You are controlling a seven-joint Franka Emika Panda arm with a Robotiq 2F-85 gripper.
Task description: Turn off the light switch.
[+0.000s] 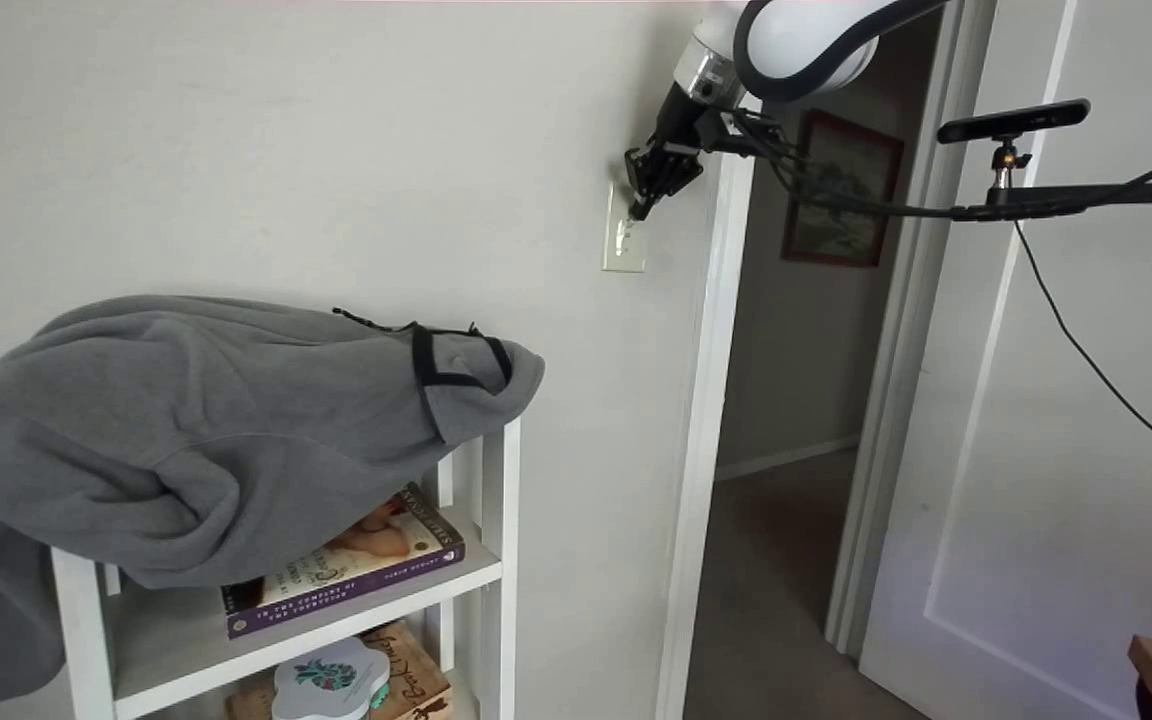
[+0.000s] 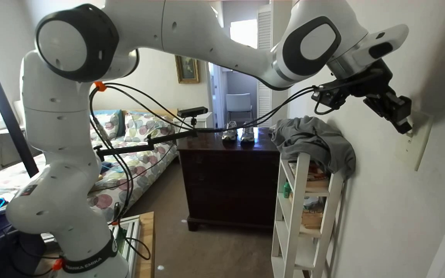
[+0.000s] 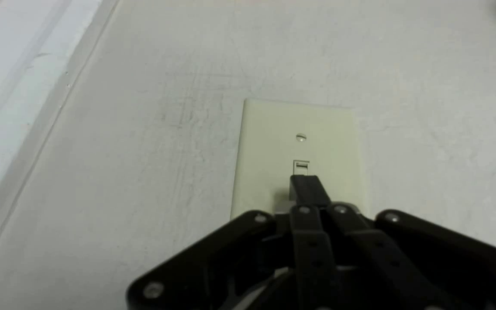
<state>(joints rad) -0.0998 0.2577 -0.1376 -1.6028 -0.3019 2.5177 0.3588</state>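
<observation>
The light switch is a cream-white upright wall plate [image 1: 624, 255], which also shows edge-on in an exterior view [image 2: 420, 141] and face-on in the wrist view [image 3: 269, 142]. My black gripper [image 3: 308, 183] is shut, its fingertips together and nothing seen between them. In the wrist view the tips lie over the centre of the plate, just below the top of the toggle slot, and hide the toggle. In both exterior views the gripper [image 1: 639, 212] [image 2: 405, 126] points down at the plate, at or very near its surface. I cannot tell whether it touches the toggle.
White door trim [image 1: 706, 450] and a doorway stand beside the plate. A white shelf [image 1: 508, 520] holding books, with a grey jacket [image 1: 236, 430] draped on top, stands below against the wall. A dark dresser [image 2: 226, 177] and a bed stand farther back.
</observation>
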